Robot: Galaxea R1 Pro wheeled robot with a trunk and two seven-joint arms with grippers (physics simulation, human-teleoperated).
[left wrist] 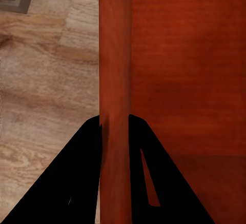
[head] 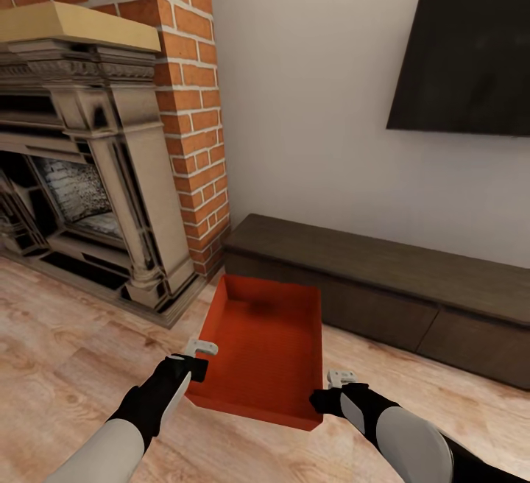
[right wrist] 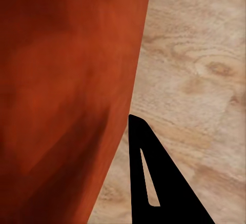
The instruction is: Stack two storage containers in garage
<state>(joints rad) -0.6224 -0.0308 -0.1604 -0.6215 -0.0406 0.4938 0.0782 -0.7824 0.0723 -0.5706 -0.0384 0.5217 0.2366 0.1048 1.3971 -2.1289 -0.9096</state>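
Two grippers at the near corners of one storage container [head: 269, 350], an orange-red bin over pale plank floor [head: 66, 365] w/ its open top up. Left gripper [left wrist: 114, 124] has both fingers closed tight on the bin's thin wall (one each side). Right gripper [head: 335, 389] sits against the other side wall; one finger [right wrist: 154, 178] visible outside it, so can't tell its grip. Beyond: dark low cabinet [head: 390, 277], brick fireplace [head: 96, 159], black TV [head: 471, 48].
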